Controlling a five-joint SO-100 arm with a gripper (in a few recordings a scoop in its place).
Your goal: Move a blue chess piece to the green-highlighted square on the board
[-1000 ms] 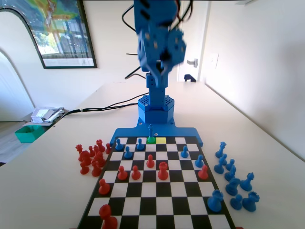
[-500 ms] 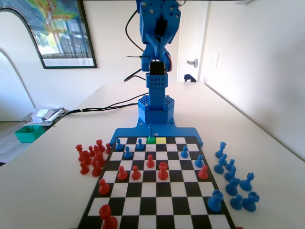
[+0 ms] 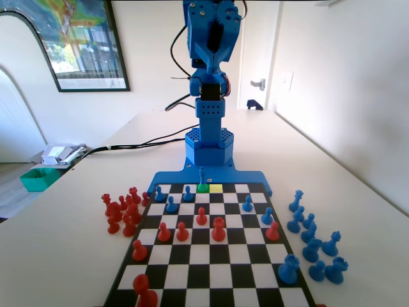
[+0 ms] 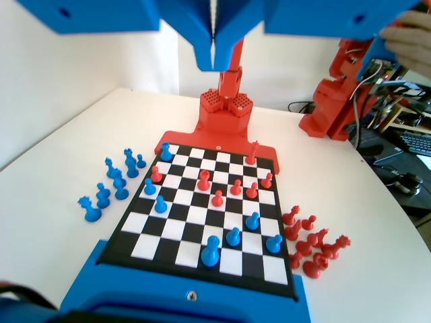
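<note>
Over the last second your arm has swung upright and settled high over its base, fingers (image 4: 214, 47) pressed together on nothing, while the blue chess piece (image 3: 202, 175) stands on the green-highlighted square (image 3: 203, 188), so placement looks done.

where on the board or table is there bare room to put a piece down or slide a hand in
In the fixed view, the board's near rows between the red piece and the large blue piece are bare. So is the table beyond the red cluster. Crowded: the mid rows and far rows by the green-highlighted square, plus the blue captured group.
</note>
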